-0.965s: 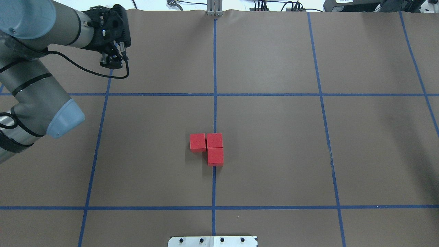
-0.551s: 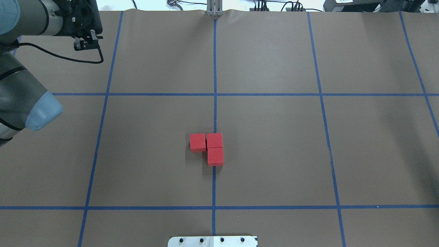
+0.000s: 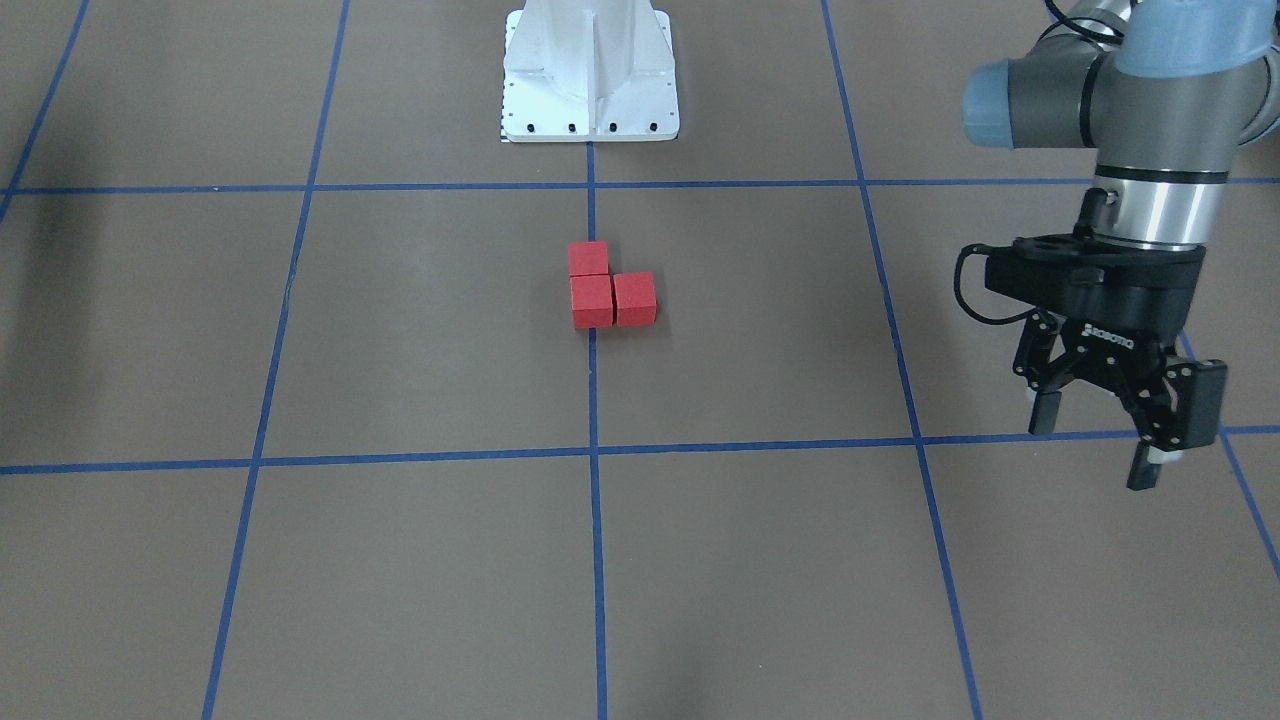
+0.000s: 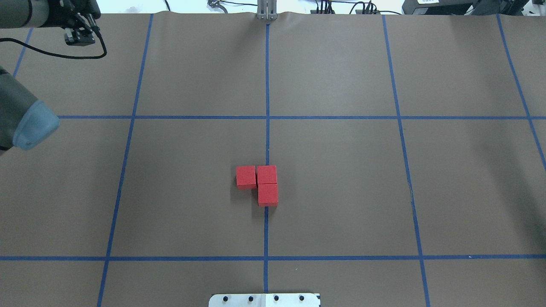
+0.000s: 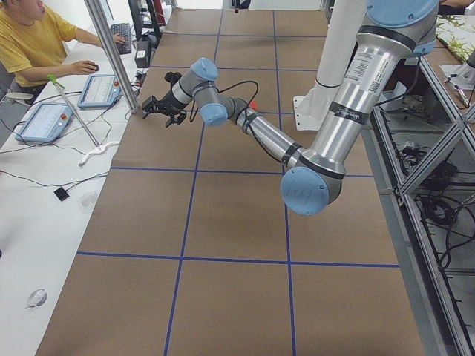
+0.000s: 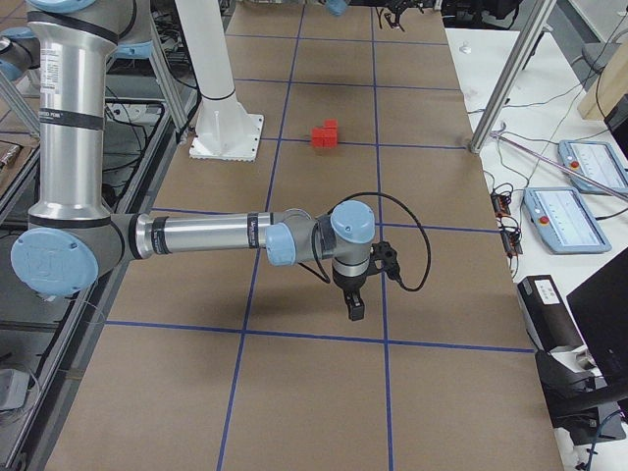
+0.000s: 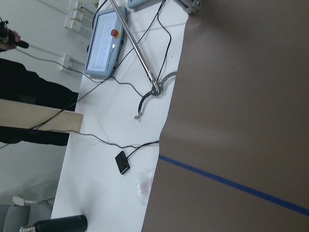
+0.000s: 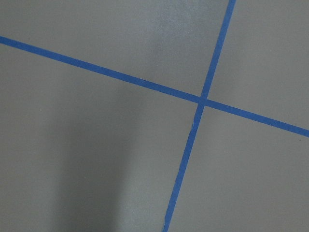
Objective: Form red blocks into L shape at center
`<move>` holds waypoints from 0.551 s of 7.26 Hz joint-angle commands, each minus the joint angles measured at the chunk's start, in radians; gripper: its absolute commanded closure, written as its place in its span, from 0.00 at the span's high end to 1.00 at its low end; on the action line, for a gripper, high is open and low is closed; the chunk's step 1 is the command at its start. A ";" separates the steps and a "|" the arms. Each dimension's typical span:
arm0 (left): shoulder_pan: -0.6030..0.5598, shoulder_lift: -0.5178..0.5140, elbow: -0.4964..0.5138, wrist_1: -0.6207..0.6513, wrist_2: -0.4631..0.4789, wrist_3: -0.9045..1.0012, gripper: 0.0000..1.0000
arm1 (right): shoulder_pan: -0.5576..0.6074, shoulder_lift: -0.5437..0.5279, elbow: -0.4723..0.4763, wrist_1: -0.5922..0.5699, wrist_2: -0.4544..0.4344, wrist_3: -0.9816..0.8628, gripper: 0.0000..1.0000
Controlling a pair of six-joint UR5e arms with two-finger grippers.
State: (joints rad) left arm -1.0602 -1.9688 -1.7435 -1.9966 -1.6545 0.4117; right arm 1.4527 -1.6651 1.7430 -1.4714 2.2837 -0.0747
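Three red blocks [image 4: 267, 174] sit touching in an L shape on the centre blue line, two side by side and one in front of the right one. They also show in the front-facing view [image 3: 591, 301] and far off in the exterior right view [image 6: 325, 135]. My left gripper [image 3: 1095, 445] is open and empty, raised far from the blocks, at the far left corner in the overhead view [image 4: 79, 38]. My right gripper [image 6: 353, 306] hangs over a tape crossing far from the blocks; I cannot tell whether it is open or shut.
The brown table cover carries a blue tape grid. The white robot base plate [image 3: 590, 70] stands at the near edge. An operator [image 5: 30, 44], tablets and a metal post [image 5: 111, 52] are beyond the table's far side by the left gripper.
My left arm has drawn back toward the far left corner of the overhead view. The red blocks have not moved.
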 commanded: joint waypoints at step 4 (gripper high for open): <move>-0.166 0.132 0.015 0.179 -0.253 -0.434 1.00 | 0.000 -0.004 -0.014 0.000 0.000 -0.002 1.00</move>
State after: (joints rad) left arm -1.1694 -1.8685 -1.7341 -1.8291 -1.8110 0.0690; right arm 1.4527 -1.6661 1.7346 -1.4711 2.2841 -0.0755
